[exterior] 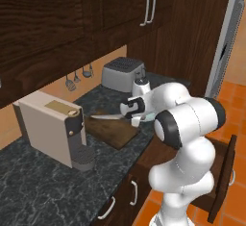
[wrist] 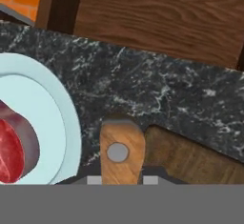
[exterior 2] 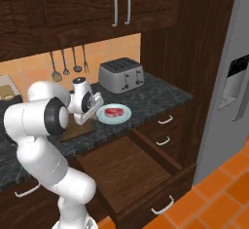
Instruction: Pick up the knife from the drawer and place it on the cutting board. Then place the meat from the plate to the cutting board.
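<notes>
Here the fingers (wrist: 122,179) are clenched on the light brown wooden handle of the long silver-bladed knife (exterior: 106,117), held over the flat dark brown wooden cutting board (exterior: 113,132); step 1 looks nearly done. Next: carry it over to the steak. The arm is folded, wrist level, with the red steak (exterior 2: 114,111) on its pale round plate (exterior 2: 122,116) at 9 o'clock.

knife (exterior: 106,117) held level over cutting board (exterior: 113,132); drawer (exterior 2: 131,172) open.
</notes>
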Tool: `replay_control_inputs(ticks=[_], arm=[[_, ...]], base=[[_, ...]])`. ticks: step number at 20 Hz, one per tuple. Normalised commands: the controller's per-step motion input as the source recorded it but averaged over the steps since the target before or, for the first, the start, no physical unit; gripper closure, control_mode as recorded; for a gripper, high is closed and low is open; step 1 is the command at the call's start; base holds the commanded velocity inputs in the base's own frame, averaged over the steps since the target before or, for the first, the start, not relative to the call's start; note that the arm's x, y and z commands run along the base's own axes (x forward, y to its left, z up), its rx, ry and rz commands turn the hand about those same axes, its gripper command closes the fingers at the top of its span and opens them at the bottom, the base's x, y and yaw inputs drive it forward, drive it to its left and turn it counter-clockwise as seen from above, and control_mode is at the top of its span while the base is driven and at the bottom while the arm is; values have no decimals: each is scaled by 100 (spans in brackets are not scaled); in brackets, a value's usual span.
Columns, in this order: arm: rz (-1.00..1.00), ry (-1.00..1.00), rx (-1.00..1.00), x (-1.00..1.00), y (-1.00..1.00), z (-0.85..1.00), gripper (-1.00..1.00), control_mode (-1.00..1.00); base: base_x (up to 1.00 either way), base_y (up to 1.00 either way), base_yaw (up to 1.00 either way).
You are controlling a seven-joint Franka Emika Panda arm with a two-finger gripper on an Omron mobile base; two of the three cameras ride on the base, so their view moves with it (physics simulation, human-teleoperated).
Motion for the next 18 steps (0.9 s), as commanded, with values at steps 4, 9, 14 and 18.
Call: replay_control_inputs(ticks=[4, 9, 14, 18], arm=[[-24, 0, 0, 50, 80, -26, 100, -100], [-22, 0, 0, 15, 59, -19, -100, -100], [-16, 0, 5, -40, 4, 20, -100, -100], [-10, 0, 18, -4, -56, 58, -100, -100]], base=[[0, 0, 0], [0, 0, 0], [0, 0, 0], [0, 0, 0]])
